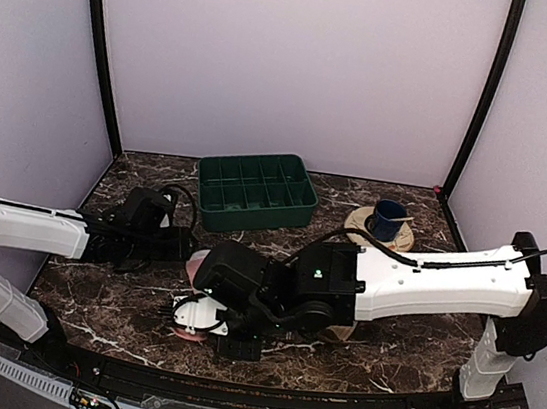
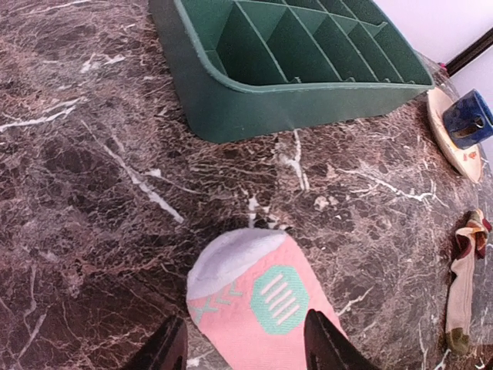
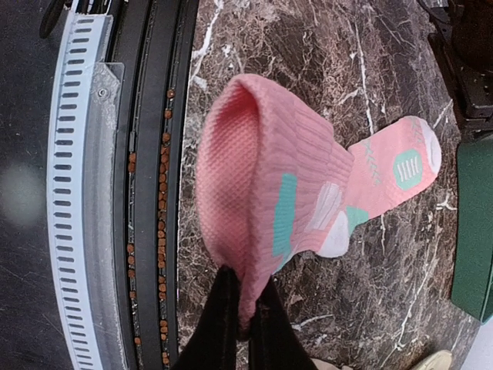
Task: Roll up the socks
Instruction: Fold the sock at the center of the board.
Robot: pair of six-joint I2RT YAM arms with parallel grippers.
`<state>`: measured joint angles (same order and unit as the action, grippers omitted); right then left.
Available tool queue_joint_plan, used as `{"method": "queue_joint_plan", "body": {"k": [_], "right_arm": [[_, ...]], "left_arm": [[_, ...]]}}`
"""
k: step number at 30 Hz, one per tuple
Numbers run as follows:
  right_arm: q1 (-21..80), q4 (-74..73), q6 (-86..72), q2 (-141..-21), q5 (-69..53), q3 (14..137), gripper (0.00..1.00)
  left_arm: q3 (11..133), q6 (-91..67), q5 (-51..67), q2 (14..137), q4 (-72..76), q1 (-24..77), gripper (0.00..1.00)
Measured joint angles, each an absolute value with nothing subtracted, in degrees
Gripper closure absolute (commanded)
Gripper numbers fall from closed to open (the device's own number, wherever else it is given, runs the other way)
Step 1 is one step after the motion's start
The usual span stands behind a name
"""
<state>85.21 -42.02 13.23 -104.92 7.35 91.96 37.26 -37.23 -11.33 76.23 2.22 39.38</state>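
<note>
The pink sock [image 3: 269, 177] with teal and white patches lies on the marble table, its white toe [image 2: 231, 258] pointing to the green tray. My right gripper [image 3: 243, 308] is shut on the sock's cuff edge and lifts it, folded over, near the table's front edge. In the top view it sits at the front centre [image 1: 200, 318]. My left gripper [image 2: 246, 351] is open, one finger on each side of the toe end; it shows in the top view [image 1: 182, 251]. The tan sock [image 2: 462, 285] with dark maroon ends lies stretched out to the right.
A green divided tray [image 1: 255, 192] stands at the back centre. A blue cup [image 1: 388, 220] sits on a round wooden plate [image 1: 362, 221] at the back right. A black rail and a white slotted strip [image 3: 77, 185] run along the table's front edge.
</note>
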Motion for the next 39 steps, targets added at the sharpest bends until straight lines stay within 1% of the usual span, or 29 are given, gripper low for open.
{"method": "queue_joint_plan", "body": {"k": [5, 14, 23, 26, 31, 37, 39], "right_arm": [[84.3, -44.9, 14.0, -107.2, 8.4, 95.7, 1.0], [82.1, -47.4, 15.4, -108.3, 9.1, 96.1, 1.0], [81.4, -47.6, 17.4, -108.3, 9.0, 96.1, 1.0], [80.7, -47.6, 18.1, -108.4, 9.1, 96.1, 1.0], [79.7, -47.6, 19.4, -108.9, 9.3, 96.5, 1.0], [78.7, -47.7, 21.2, -110.0, 10.6, 98.5, 1.0], [78.4, -47.6, 21.9, -110.5, 11.1, 99.4, 1.0]], "left_arm": [[34.9, -36.3, -8.0, 74.5, 6.6, 40.1, 0.54], [32.4, -36.4, 1.4, 74.1, 9.4, 40.8, 0.64], [32.4, -40.2, 10.5, 77.4, 9.3, 41.8, 0.82], [32.4, -41.6, 12.3, 78.0, 9.0, 42.3, 0.86], [32.4, -43.9, 14.8, 78.3, 8.9, 42.9, 0.95], [31.7, -46.2, 17.1, 78.9, 8.7, 43.4, 1.0], [31.0, -46.9, 17.4, 79.1, 8.5, 43.4, 1.0]]}}
